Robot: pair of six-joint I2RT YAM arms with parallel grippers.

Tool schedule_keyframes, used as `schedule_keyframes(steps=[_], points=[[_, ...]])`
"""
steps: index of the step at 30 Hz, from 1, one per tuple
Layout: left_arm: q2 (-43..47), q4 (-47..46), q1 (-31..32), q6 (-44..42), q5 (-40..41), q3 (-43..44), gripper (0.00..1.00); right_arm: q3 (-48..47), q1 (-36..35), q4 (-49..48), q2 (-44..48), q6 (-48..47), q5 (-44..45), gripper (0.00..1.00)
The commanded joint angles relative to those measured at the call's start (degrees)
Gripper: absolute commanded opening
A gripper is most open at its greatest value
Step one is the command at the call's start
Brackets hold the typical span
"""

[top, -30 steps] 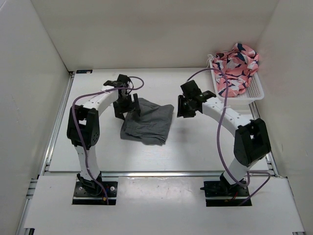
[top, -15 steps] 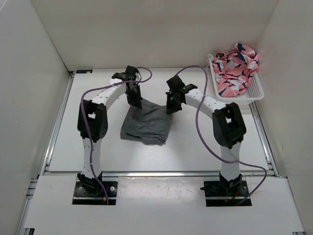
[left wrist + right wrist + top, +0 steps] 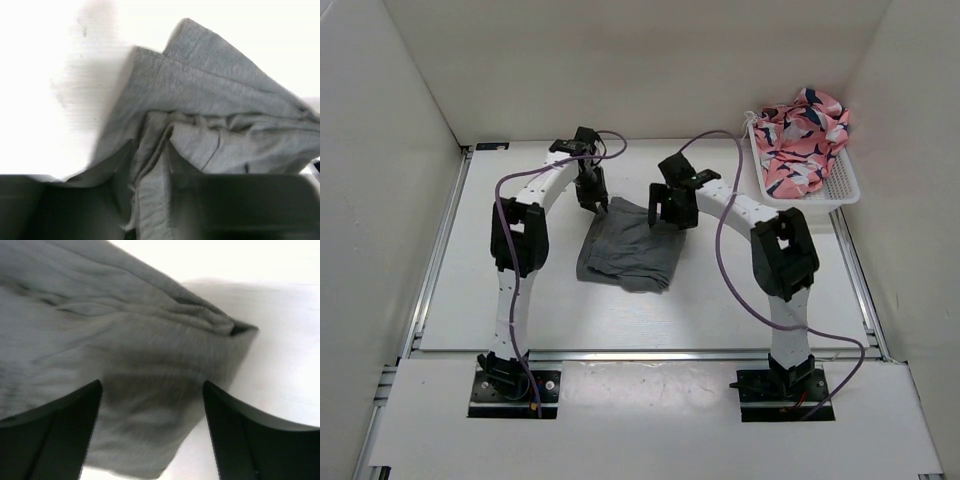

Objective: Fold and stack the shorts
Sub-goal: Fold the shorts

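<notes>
We see L end effector [image 3: 150,202] letting go of far corner of soft grey shorts [image 3: 628,250]; R end effector [image 3: 152,405] spread open; basket [image 3: 840,197] well apart.

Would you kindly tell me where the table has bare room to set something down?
Free: the table between the left wall and left arm, and the strip between shorts and arm bases. Crowded: mid-table, where left gripper and right gripper meet the shorts, and the basket corner.

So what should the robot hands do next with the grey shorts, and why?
Probably the right gripper should lift away from the shorts' far corner. Its jaws are open over the cloth, while the left gripper lets go of the other far corner.
</notes>
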State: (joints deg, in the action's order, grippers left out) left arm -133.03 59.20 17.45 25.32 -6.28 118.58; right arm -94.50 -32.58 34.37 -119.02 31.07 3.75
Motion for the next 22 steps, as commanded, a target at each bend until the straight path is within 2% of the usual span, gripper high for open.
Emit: schedule_keyframes(steps=[1, 2, 3, 4, 5, 8, 9, 11, 12, 13, 16, 17, 20, 22], points=[[5.7, 4.8, 1.0, -1.0, 3.9, 6.8, 0.51, -1.3, 1.1, 2.7, 12.6, -2.7, 8.1, 0.95], [8.4, 5.5, 1.0, -1.0, 3.9, 7.7, 0.6, -1.3, 1.1, 2.7, 14.6, -2.7, 9.6, 1.0], [10.0, 6.4, 1.0, -1.0, 4.8, 9.0, 0.65, -0.3, 1.1, 3.2, 16.4, -3.4, 10.8, 1.0], [11.6, 7.0, 0.5, -1.0, 5.3, 9.0, 0.77, 0.4, 1.6, 3.2, 20.1, -3.4, 11.9, 1.0], [13.4, 7.5, 0.5, -1.0, 5.8, 9.0, 0.81, 2.1, 2.5, 4.0, 21.9, -3.4, 13.8, 1.0], [22.6, 7.5, -0.6, -1.0, 6.8, 4.9, 0.81, 6.8, 4.9, 5.7, 28.7, -3.9, 16.0, 1.0], [28.3, 7.5, -1.2, -1.0, 7.7, 2.7, 0.81, 8.5, 5.6, 6.5, 30.5, -3.9, 16.6, 1.0], [34.6, 4.8, -1.2, -1.0, 9.6, -6.5, 0.81, 12.1, 7.9, 7.2, 35.8, -4.4, 17.9, 1.0], [41.3, 3.8, -1.7, -0.4, 10.3, -10.2, 0.81, 15.8, 8.7, 7.9, 37.4, -4.4, 17.9, 1.0], [44.7, 2.8, -1.7, 0.5, 10.9, -17.8, 0.81, 17.7, 10.2, 8.8, 40.7, -4.4, 18.6, 1.0], [56.9, -0.3, -2.3, 2.3, 12.5, -29.1, 0.81, 24.7, 13.0, 9.6, 45.9, -3.9, 19.2, 1.0], [59.6, -0.9, -2.9, 3.4, 13.0, -35.7, 0.81, 26.1, 13.5, 10.1, 46.9, -3.2, 19.2, 1.0], [67.2, -2.2, -2.9, 5.4, 13.8, -45.2, 0.81, 31.4, 14.3, 10.0, 50.2, -2.7, 19.2, 1.0], [70.1, -2.8, -2.9, 6.6, 14.3, -47.6, 0.81, 33.8, 14.3, 10.0, 51.7, -2.7, 19.2, 0.98]])
